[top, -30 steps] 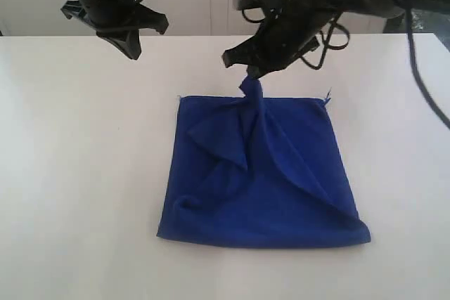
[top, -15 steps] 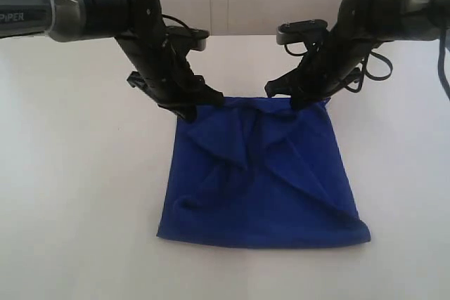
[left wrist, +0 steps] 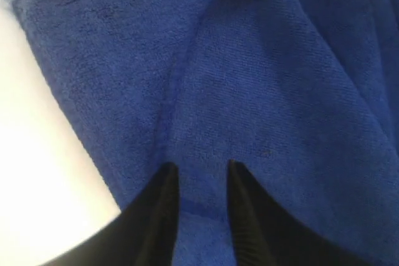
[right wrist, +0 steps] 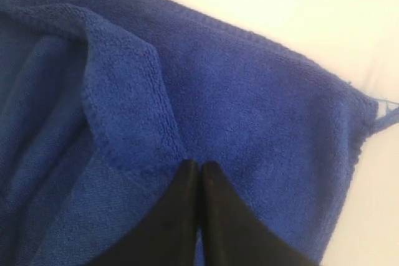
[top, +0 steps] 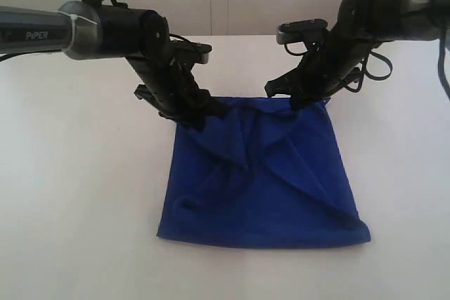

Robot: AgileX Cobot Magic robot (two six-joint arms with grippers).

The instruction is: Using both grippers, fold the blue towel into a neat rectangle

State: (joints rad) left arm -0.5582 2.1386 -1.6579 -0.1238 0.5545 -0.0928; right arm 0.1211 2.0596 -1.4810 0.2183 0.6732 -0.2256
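Exterior view: the blue towel (top: 260, 180) lies on the white table (top: 77, 194), roughly square and creased diagonally, so I judge it is still being spread out, with the folding left. Both arms sit at 1 edge. Left wrist view: the left gripper (left wrist: 198, 165) has its 2 fingers parted over folded cloth. Right wrist view: the right gripper (right wrist: 196, 165) is closed, seemingly pinching a turned-over flap. That flap, another on the left and other folds obstruct me.
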